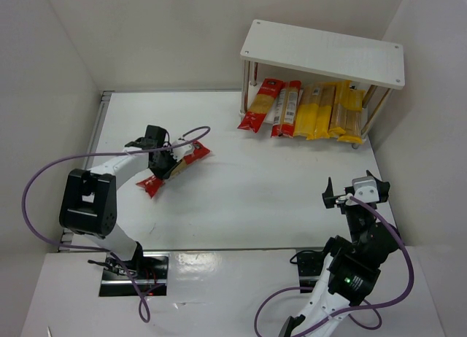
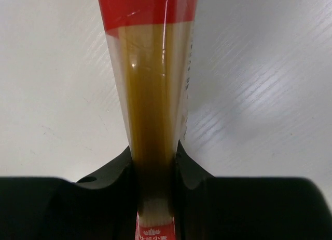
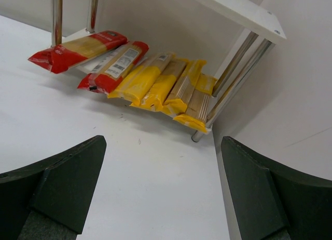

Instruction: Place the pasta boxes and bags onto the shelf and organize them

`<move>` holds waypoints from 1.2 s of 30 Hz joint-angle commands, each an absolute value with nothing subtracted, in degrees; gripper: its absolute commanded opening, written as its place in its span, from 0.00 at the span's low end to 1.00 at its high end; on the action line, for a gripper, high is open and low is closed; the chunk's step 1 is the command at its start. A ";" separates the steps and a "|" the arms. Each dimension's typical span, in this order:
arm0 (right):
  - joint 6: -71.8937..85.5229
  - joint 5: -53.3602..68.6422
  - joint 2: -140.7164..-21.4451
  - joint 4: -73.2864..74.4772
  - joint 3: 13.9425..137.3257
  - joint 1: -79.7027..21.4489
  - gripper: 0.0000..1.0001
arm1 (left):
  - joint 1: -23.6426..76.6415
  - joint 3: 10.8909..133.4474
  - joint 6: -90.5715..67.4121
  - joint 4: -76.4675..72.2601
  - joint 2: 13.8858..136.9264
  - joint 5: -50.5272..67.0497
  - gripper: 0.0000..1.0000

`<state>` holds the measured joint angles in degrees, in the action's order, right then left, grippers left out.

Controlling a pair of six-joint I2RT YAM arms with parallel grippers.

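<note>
- One red-ended spaghetti pack [image 1: 195, 155] is not yet on the shelf [image 1: 321, 52]. In the top view it sits at about 9 o'clock on the table [image 1: 255, 191], slanted, with its ends toward 2 and 8 o'clock.
- The left gripper [image 2: 154, 162] is clamped across the pack's clear middle. I cannot tell whether the pack is lifted or resting.
- The right gripper [image 3: 163, 183], at 4 o'clock, is spread wide and holds nothing.
- The shelf stands at 1 o'clock. Its stored packs [image 1: 314, 111], two red-ended and several yellow, lie side by side inside it.
- My judgement on handling: the pack is light and stiff lengthwise, with brittle strands under slick film. A hold at mid-length balances it best, firm but never crushing.
</note>
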<state>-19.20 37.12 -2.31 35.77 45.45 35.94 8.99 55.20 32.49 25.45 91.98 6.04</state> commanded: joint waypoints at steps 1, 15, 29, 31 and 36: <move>-19.60 37.35 -1.32 35.86 45.53 36.30 1.00 | 9.14 54.66 29.80 28.56 90.97 8.69 0.00; -19.60 36.83 -1.32 35.86 45.53 36.30 1.00 | 11.60 65.38 20.22 36.56 80.60 25.39 0.00; -19.07 36.30 -1.32 35.24 45.00 36.30 1.00 | 15.03 74.61 9.76 36.66 84.02 39.55 0.00; -17.85 35.52 -1.32 34.72 45.00 36.30 1.00 | 16.87 76.20 8.10 34.81 84.02 38.50 0.00; -16.52 34.01 -2.37 33.57 44.47 36.30 1.00 | 19.51 79.27 0.80 28.32 84.28 37.88 0.00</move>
